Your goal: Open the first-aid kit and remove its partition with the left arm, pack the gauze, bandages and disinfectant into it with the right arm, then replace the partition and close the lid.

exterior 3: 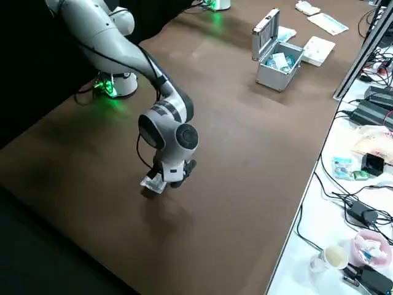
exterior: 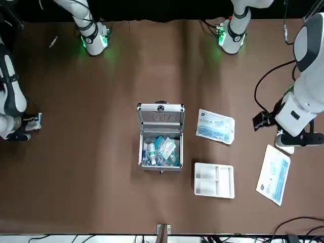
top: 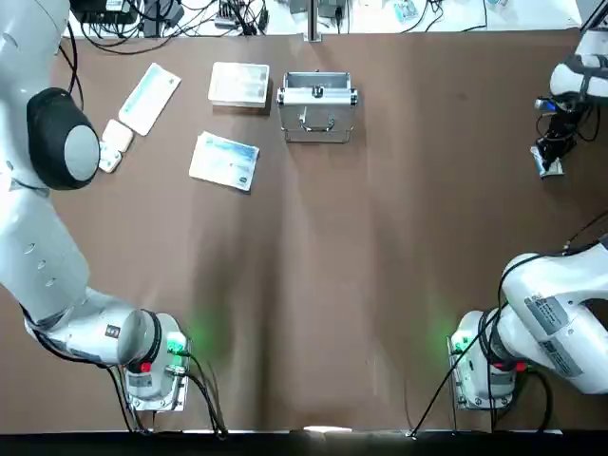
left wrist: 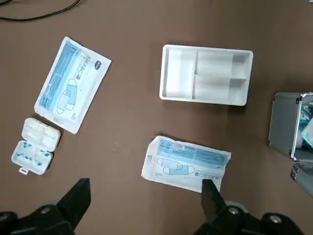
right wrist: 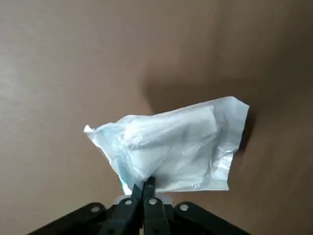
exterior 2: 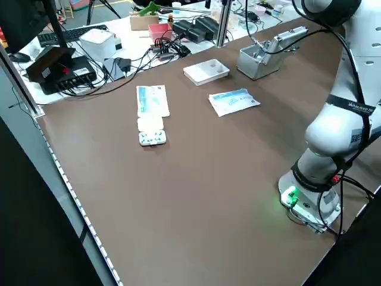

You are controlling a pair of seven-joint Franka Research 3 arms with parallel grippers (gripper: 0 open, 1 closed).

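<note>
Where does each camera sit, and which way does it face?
Top: overhead, facing down; left arm, right arm.
Front: across the table, facing the robot; both arms.
Left side: raised, facing diagonally down; left arm.
Right side: raised, facing diagonally down; right arm, bit of left.
Left wrist: over partition; open left fingers.
Right wrist: over white packet; right fingers gripping it.
Top and front share case, partition.

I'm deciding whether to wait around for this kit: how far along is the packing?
Done: the lid is open, and the partition lies on the table beside the case, which already holds supplies, including a white bottle.
In hand: the right gripper grips a white packet.
Left: packing that packet, presumably, then replacing the partition and closing up. The left gripper is open.
</note>
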